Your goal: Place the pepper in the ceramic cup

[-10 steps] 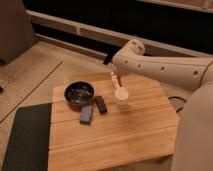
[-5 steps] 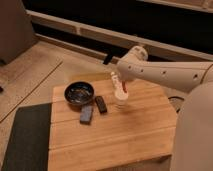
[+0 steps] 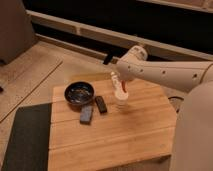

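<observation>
Gripper [image 3: 117,80]: white, pinching slender red-orange chili pepper [image 3: 123,88] | just over small round white ceramic cup [image 3: 121,99] | on pale plank wooden table [image 3: 130,132]

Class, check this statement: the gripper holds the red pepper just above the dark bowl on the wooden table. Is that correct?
No. The camera view shows the gripper holding the pepper just above the white ceramic cup, not the dark bowl, on the wooden table.
</observation>
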You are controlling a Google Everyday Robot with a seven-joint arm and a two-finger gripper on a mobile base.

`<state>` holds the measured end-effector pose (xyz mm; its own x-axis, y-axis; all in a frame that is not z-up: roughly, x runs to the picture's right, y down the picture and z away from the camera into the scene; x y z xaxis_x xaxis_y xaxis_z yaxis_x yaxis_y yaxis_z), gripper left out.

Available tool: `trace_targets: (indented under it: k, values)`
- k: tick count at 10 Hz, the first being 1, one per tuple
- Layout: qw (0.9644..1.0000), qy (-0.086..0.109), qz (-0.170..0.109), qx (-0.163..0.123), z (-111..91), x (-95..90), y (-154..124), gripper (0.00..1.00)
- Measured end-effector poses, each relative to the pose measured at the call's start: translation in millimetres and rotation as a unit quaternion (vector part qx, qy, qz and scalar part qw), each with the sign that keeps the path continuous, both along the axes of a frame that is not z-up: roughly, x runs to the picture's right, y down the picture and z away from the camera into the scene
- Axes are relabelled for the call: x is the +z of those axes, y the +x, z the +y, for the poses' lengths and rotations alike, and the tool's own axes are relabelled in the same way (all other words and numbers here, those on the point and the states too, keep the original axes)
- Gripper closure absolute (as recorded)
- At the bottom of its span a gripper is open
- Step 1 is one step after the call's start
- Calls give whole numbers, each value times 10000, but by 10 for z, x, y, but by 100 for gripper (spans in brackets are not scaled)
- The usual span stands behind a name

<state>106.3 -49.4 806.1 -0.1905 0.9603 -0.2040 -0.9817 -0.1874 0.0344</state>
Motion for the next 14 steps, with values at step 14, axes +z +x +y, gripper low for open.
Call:
trace_targets:
  k: [14]
  values:
    - [9950,545,-789,-284,177,430,-180,100]
